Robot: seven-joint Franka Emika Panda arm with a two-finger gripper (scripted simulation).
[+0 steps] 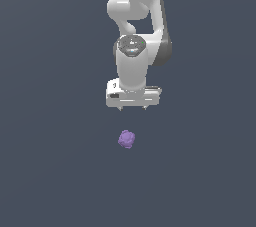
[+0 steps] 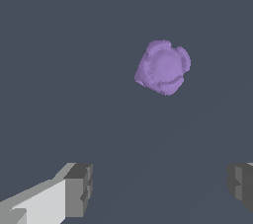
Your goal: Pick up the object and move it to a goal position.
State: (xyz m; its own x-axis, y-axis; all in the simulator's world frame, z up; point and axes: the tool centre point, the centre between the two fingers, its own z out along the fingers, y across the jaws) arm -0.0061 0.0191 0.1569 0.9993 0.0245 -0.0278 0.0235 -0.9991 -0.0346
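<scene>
In the wrist view, reading across from the picture's left edge, one of the fingers shows as a grey pad on a white mount, then a wide bare gap, then the purple object farther off, and at the far edge the other pad; the fingers stand spread wide with nothing between them. The exterior view shows the gripper hanging above the dark counter, with the object lying alone on that surface, just beyond the fingertips and slightly toward that view's left of the hand's middle. The step in hand looks like the approach before the grasp. To do it well, I would first bring the gripper over until the blob sits midway in the gap, then descend straight, keeping the fingers apart until they straddle it. Being lumpy and roundish, it may roll if one pad touches first.
</scene>
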